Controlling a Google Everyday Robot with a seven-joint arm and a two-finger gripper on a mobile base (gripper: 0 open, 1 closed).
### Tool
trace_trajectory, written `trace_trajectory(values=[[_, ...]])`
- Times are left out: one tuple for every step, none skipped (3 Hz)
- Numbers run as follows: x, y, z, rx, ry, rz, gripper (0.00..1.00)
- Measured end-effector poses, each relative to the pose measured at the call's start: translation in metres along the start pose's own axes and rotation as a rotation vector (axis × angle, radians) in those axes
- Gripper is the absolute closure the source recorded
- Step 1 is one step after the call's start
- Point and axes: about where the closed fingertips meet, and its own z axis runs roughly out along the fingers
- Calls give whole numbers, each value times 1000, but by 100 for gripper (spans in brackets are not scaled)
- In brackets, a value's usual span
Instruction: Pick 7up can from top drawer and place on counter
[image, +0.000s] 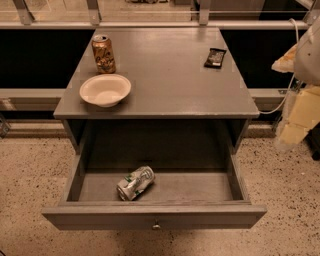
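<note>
The 7up can (135, 182), silvery-white with green markings and dented, lies on its side on the floor of the open top drawer (155, 214), left of its middle. The drawer is pulled far out, and its round knob (156, 226) shows on the front panel. The counter (165, 75) is the grey cabinet top above it. My gripper (295, 117) hangs at the right edge of the view, beside the cabinet's right side, well away from the can and level with the counter's front edge.
On the counter stand an orange-gold can (103, 53) at the back left, a white bowl (105, 90) in front of it, and a dark snack bar (215, 57) at the back right. Speckled floor surrounds the cabinet. A railing runs behind it.
</note>
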Motion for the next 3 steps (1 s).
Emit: trace_trajectory(values=[[0, 0, 0, 0, 0, 0, 0], [-20, 9, 5, -18, -12, -86, 0], [-78, 31, 40, -43, -12, -306, 0]])
